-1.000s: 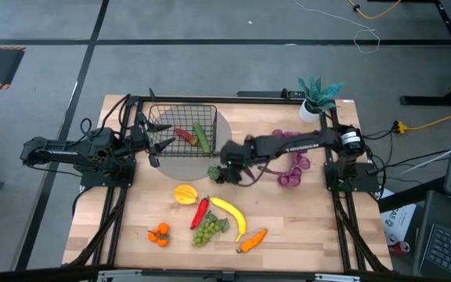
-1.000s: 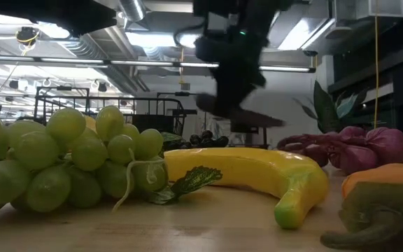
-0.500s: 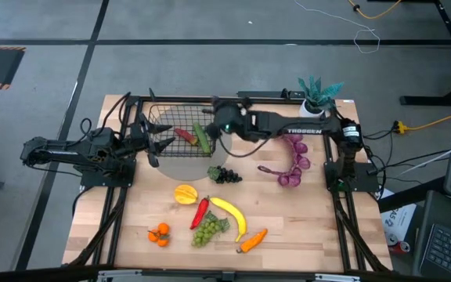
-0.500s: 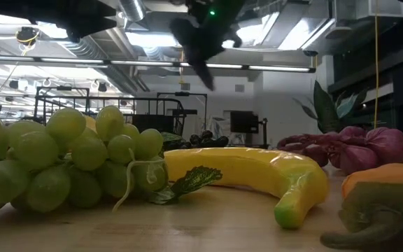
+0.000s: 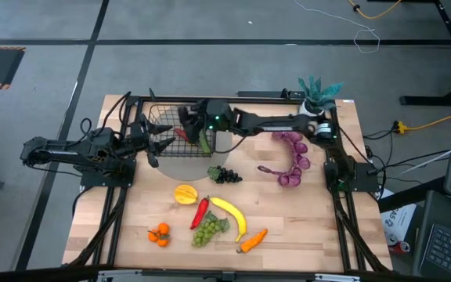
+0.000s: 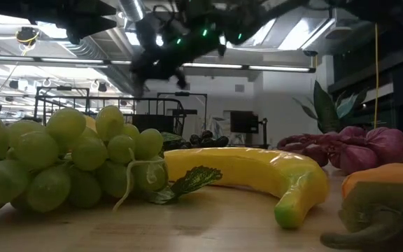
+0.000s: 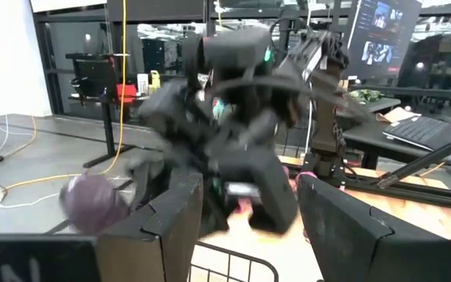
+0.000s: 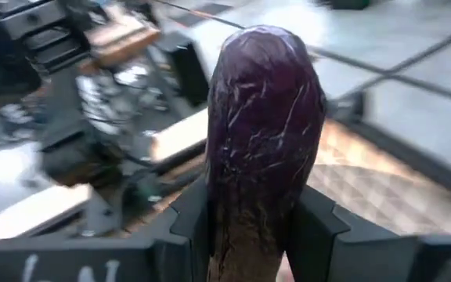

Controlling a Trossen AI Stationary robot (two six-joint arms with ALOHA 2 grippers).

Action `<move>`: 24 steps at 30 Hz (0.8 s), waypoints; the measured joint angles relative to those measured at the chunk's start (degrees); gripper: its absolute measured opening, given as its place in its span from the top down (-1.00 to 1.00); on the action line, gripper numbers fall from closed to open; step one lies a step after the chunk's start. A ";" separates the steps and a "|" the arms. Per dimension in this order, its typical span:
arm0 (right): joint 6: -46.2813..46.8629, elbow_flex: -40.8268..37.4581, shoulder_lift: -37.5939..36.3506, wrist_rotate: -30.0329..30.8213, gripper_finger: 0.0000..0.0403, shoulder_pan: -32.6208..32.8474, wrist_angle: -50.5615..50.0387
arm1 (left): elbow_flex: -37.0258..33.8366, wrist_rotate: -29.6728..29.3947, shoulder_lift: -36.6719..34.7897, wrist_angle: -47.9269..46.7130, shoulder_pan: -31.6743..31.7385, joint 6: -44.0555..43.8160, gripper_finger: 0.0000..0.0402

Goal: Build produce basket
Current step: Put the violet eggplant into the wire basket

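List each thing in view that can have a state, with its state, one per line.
Basket: upright on the table, chili and cucumber inside.
Eggplant: clamped in the right gripper, off the table.
Right gripper: shut on the eggplant, over the basket.
Left gripper: open, empty, at the basket's left side.
Banana: lying on the table, outside the basket.
Dark grapes: on the table beside the basket.

bench point(image 5: 304, 215): pale wood planks, matt | basket point(image 5: 163, 119): thin black wire mesh | eggplant point(image 8: 261, 125): dark purple, glossy skin with fine streaks | banana point(image 6: 247, 171): smooth yellow plastic, soft sheen | green grapes point(image 6: 68, 157): smooth, slightly shiny | right fingers point(image 8: 319, 227): matt dark plastic
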 joint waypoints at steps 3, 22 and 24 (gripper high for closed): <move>1.46 2.19 3.86 -3.46 0.39 0.10 2.70 | -0.01 0.02 0.02 0.00 0.00 0.00 -0.02; -10.04 20.68 12.71 -12.45 0.22 0.62 -18.15 | 0.00 0.07 0.02 -0.02 0.00 0.01 -0.02; -10.03 20.68 12.66 -13.10 0.16 0.64 -17.96 | -0.01 0.08 0.00 -0.05 -0.01 0.01 -0.02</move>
